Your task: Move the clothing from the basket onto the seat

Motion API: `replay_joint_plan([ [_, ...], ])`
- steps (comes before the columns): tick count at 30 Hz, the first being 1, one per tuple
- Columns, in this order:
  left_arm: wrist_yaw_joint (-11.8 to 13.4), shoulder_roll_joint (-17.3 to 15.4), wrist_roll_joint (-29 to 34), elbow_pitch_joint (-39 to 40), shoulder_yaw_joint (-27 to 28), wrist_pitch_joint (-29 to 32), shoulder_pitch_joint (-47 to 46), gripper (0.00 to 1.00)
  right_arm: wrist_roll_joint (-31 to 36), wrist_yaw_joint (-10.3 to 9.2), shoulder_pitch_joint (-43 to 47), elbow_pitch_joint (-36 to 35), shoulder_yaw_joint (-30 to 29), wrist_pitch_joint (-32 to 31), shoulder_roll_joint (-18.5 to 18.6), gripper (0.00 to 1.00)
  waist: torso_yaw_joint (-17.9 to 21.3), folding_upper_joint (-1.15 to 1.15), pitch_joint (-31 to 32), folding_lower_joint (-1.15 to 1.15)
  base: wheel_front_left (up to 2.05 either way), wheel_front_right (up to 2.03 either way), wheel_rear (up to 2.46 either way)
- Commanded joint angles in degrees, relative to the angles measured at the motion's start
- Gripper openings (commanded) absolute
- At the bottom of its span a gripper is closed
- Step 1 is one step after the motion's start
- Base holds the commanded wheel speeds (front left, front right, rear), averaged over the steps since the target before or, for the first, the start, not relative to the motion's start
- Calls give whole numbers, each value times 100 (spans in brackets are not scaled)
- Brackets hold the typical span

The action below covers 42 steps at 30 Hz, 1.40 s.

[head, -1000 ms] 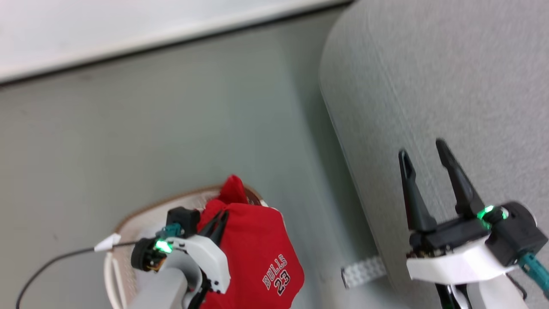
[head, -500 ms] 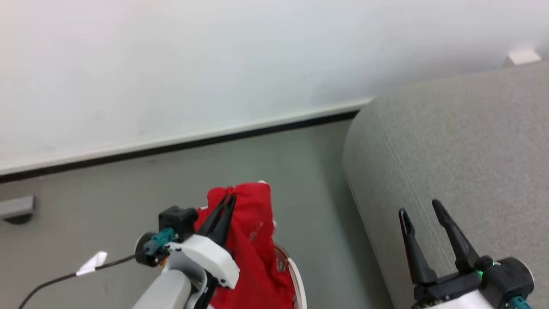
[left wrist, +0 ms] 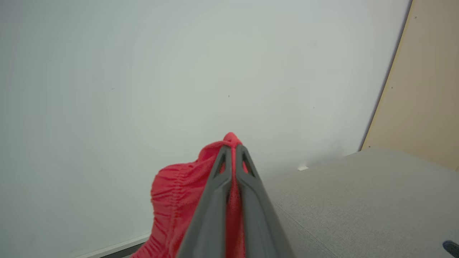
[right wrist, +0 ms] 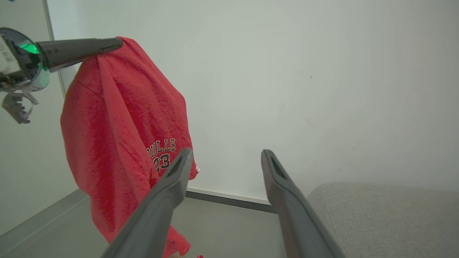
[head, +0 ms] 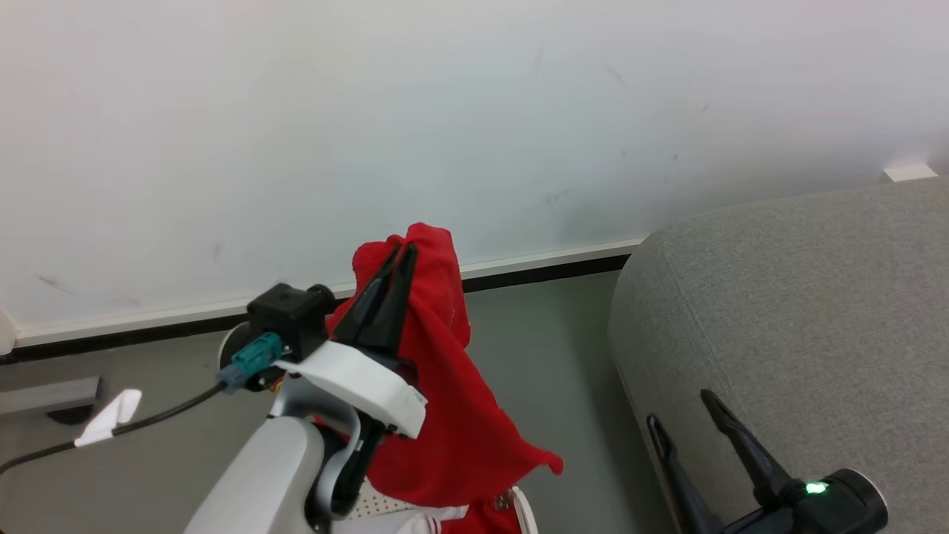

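The left gripper [head: 404, 251] has two long dark tapered fingers [head: 379, 302], a curved white plastic shell [head: 356, 382] and a rounded pale grey forearm [head: 252, 482]. Its black boxy block [head: 285, 315] bears a teal plug [head: 248, 356] and a black cable [head: 163, 411] with a white tape tag [head: 111, 415]. On the right gripper [head: 680, 409], a round black housing [head: 852, 508] shows a green light [head: 815, 487].

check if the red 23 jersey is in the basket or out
Out: the jersey hangs in the air, pinched at its top by the shut left gripper, above the basket.
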State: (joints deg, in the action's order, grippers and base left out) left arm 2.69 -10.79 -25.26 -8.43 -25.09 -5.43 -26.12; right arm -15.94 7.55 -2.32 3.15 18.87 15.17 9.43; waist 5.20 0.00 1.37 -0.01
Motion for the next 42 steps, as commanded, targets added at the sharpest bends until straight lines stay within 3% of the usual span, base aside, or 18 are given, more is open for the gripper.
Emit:
replay_joint_plan([
  [1, 40, -9, 45, 98, -13, 44, -16, 0, -50, -12, -97, -37, 92, -3, 64, 100, 3, 0, 7, 1, 0, 0, 0],
  [12, 255, 68, 145, 668, -203, 319, 71, 0, -159, -12, -447, -216, 1154, -3, 279, 100, -25, 0, 46, 1, 0, 0, 0],
  [20, 335, 106, 215, 713, -306, 364, 57, 0, -22, -12, -666, -47, 1732, -3, 61, 100, -31, 0, 29, 1, 0, 0, 0],
  [30, 283, 301, 201, 627, -554, 394, -168, 0, 158, -13, -1759, 1383, 2122, -3, -541, 100, -149, 0, -88, 1, 0, 0, 0],
  [38, 201, 484, 140, 406, -770, 325, -329, 0, 54, -13, -2681, 2511, 2250, -3, -656, 100, -359, 0, -123, 1, 0, 0, 0],
  [39, 197, 498, 127, 384, -785, 327, -344, 0, -30, -13, -2747, 2578, 2280, -3, -650, 88, -373, 0, -125, 1, 0, 0, 0],
  [40, 197, 509, 119, 359, -794, 322, -366, 0, -107, -13, -2808, 2625, 2301, -3, -645, 22, -386, 0, -128, 1, 0, 0, 0],
  [41, 191, 516, 116, 334, -803, 315, -386, 0, -232, -13, -2856, 2619, 2289, -3, -645, 0, -399, 0, -131, 1, 0, 0, 0],
  [42, 187, 523, 107, 309, -808, 306, -397, 0, -347, -13, -2885, 2618, 2270, -3, -647, 0, -409, 0, -131, 1, 0, 0, 0],
])
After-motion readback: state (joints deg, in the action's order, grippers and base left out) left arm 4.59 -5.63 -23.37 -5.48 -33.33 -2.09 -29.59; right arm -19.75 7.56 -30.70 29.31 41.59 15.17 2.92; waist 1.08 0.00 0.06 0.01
